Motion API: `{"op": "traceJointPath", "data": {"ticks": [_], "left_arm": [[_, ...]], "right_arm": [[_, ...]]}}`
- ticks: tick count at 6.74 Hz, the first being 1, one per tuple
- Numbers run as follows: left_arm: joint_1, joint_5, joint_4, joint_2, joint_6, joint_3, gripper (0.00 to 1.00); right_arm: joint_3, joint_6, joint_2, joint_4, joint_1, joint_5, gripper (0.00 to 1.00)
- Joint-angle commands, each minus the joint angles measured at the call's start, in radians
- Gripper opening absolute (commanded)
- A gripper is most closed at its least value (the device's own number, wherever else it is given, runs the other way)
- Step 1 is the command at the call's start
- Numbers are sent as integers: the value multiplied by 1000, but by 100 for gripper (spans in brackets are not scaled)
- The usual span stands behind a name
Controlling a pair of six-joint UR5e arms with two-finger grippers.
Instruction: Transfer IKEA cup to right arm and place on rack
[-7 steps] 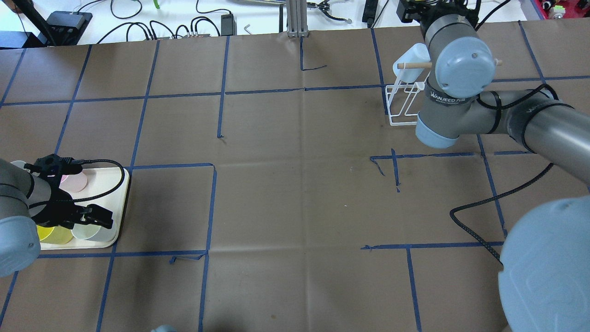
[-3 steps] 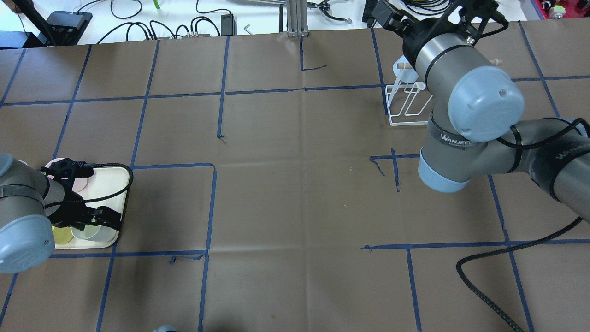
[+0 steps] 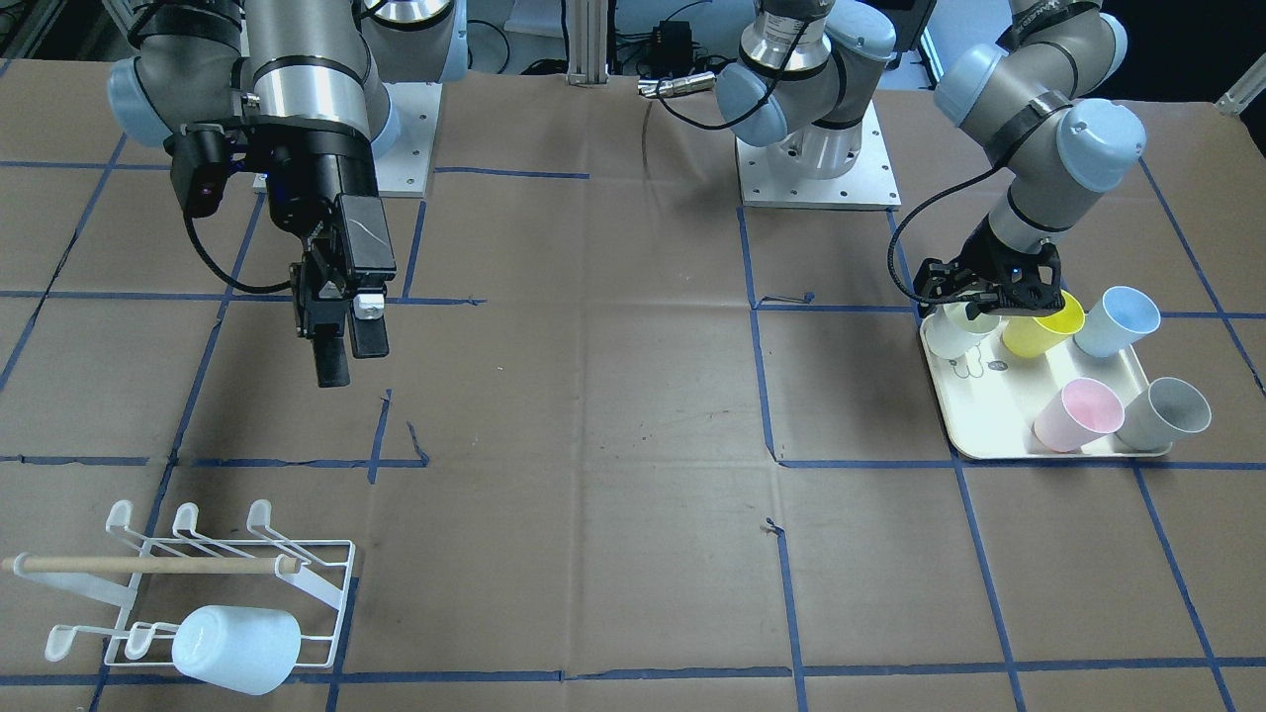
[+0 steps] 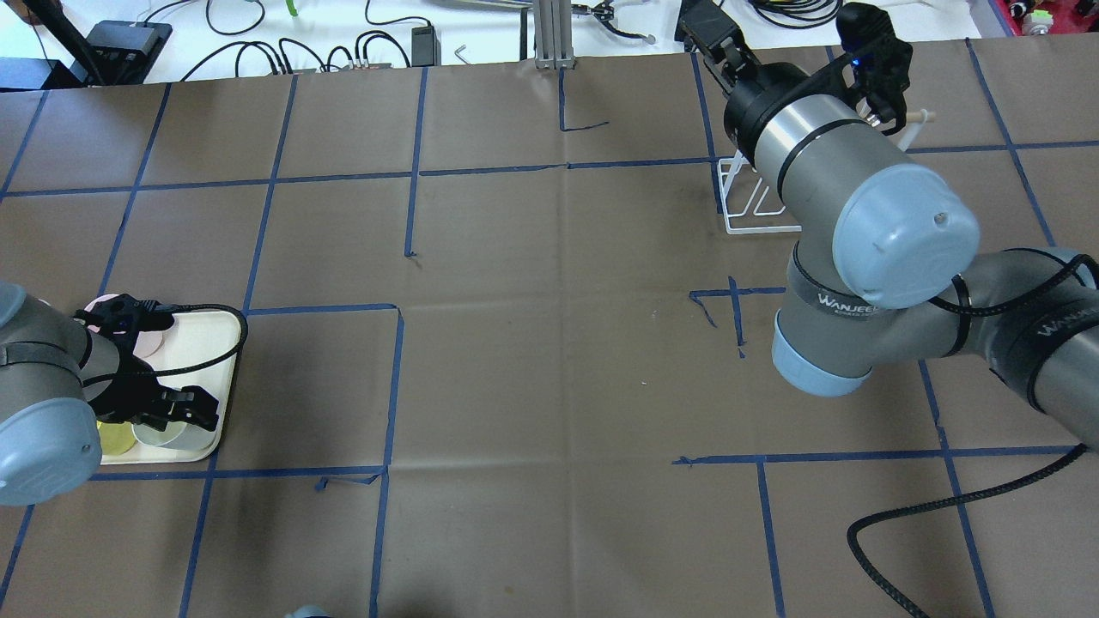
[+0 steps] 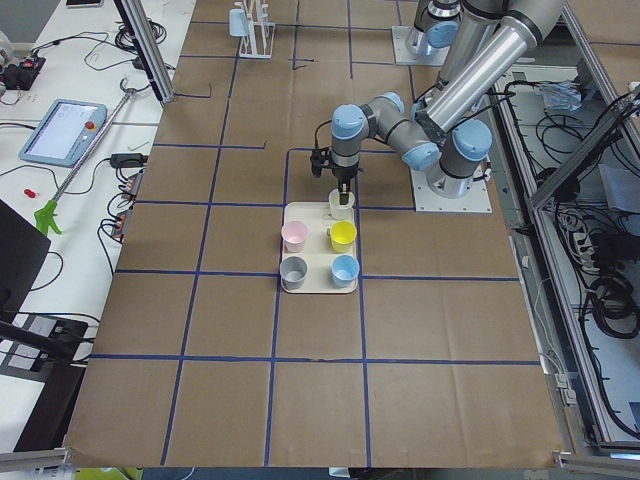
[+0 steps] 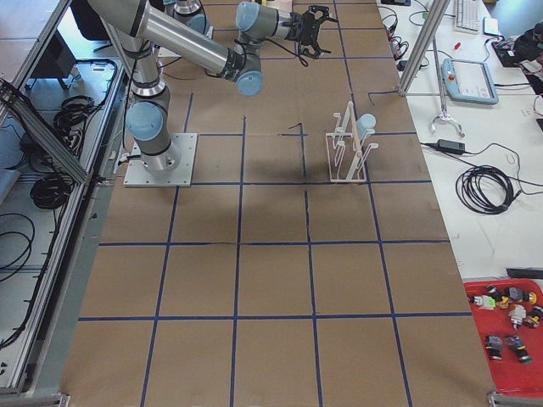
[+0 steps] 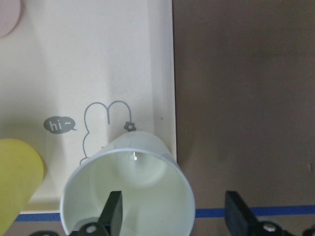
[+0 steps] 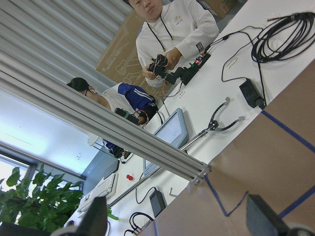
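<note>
— Nearest to us first: what has the left tool (image 7: 174, 211) got?
— Nothing pinched, as far as we can see. Its jaws stand apart, with one finger (image 7: 114, 214) down inside the pale cup (image 7: 140, 172) and the other outside the wall with a gap showing. It straddles the rim.
— And where does that cup sit?
— Upright in a corner of the cream tray (image 7: 98, 59), with the yellow cup (image 7: 17, 177) just beside it.
— What else is on the tray?
— We count a blue cup (image 3: 1116, 321), a pink cup (image 3: 1078, 413) and a grey cup (image 3: 1167, 413), all mouth up.
— Now out across the bench (image 4: 549, 343)?
— The right arm (image 4: 859, 206) is held high over it. The right tool (image 3: 348, 361) has its jaws spread wide with nothing between them.
— And the rack?
— The rack (image 3: 259, 512) stands toward the far edge on the right arm's side, well apart from the tray. A wooden dowel (image 3: 148, 565) lies across it, and we see one whitish cup (image 3: 237, 648) sitting over one of its pegs.
— Anything beyond that?
— Past the bench edge, the right wrist view shows a person in a white top (image 8: 182, 29) holding a small device. A seated person (image 8: 133, 96) is lower down beside them.
</note>
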Motion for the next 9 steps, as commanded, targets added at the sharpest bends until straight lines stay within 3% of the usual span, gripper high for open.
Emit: {"op": "traceJointPath", "data": {"ticks": [1, 3, 5, 8, 9], "left_arm": [[1, 0, -2, 6, 1, 6, 0], [0, -7, -3, 26, -2, 27, 0], [-9, -9, -122, 30, -2, 157, 0], [-90, -12, -551, 1, -52, 573, 0], [-110, -15, -583, -52, -51, 667, 0]], "right_arm": [[1, 251, -3, -8, 49, 8, 100], [3, 403, -3, -80, 57, 9, 100], [38, 512, -3, -132, 74, 9, 100], [47, 534, 0, -149, 74, 5, 100], [47, 534, 2, -144, 74, 0, 100]]}}
